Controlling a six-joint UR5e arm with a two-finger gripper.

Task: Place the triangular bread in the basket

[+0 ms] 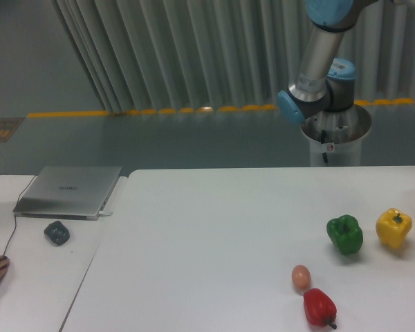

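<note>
1. White tabletop (214,228) is spreading beneath grey slatted wall.
2. Left of the glossy green bell pepper (345,234), a small tan egg (301,277) is touching a red pepper (319,307).
3. Right of it, a yellow bell pepper (393,227) is sitting.
4. Gripper, triangular bread, basket: outside view, clasp untellable.

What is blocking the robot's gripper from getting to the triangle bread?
That cannot be judged from this picture: neither the gripper, the triangular bread nor the basket is in view. Only part of the arm shows, up high behind the table. On the table sit a green pepper, yellow pepper, egg and red pepper.
</note>
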